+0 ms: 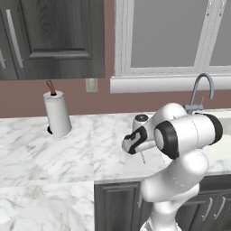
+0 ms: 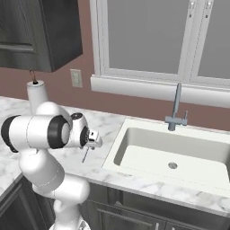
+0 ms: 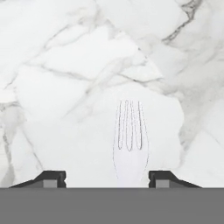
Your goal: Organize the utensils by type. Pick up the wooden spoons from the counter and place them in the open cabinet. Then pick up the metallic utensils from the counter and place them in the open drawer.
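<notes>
- Silver-white fork (image 3: 129,138): flat on marble counter (image 3: 65,78), tines pointing away from claw (image 3: 107,179), lying between its fingertips.
- Claw: jaws apart, either side of fork, gripping nothing.

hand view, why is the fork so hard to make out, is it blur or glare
Hand view: neither blur nor glare; the silver-white fork lies on white marble counter, nearly the same tone, only thin tine outlines showing, no clear shadow. Left base view: sharp, flat even light, the arm hides most of the fork. Right base view: equally sharp, fork a thin dark sliver below the gripper.
</notes>
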Motion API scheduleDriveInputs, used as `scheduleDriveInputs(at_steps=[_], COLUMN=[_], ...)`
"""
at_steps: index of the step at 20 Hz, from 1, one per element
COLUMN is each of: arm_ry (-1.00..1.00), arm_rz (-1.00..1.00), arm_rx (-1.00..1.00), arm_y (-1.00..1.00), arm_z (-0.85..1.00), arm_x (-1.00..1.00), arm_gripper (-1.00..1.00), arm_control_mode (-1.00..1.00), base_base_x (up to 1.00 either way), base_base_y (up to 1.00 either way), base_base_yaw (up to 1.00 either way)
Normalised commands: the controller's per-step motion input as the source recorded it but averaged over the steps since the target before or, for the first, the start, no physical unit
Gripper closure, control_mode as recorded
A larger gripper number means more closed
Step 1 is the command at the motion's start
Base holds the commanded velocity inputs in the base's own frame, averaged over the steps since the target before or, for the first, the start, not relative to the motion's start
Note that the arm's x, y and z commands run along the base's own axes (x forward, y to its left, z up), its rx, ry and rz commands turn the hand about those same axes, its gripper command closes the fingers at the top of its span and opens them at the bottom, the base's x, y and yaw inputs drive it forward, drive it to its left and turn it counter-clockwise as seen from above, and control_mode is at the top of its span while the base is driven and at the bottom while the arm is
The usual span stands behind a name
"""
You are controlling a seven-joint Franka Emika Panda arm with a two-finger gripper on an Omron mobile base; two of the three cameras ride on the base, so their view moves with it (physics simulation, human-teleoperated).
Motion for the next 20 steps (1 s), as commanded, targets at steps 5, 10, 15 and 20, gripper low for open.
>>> scheduleDriveInputs(at_steps=[5,10,15,20], arm_ry=[0.04,0.0,-0.04,-0.1], arm_rz=[0.0,0.0,0.0,0.0], arm_rx=[0.0,0.04,0.08,0.1], arm_y=[-0.06,-0.16,-0.12,-0.11], arm_z=[-0.31,-0.1,0.3,0.79], arm_x=[0.0,0.0,0.0,-0.07], arm_gripper=[1.0,1.0,1.0,1.0], arm_control_mode=[-1.0,-1.0,-1.0,-1.0], base_base_x=[0.0,0.0,0.0,0.0], base_base_y=[0.0,0.0,0.0,0.0], base_base_yaw=[0.0,0.0,0.0,0.0])
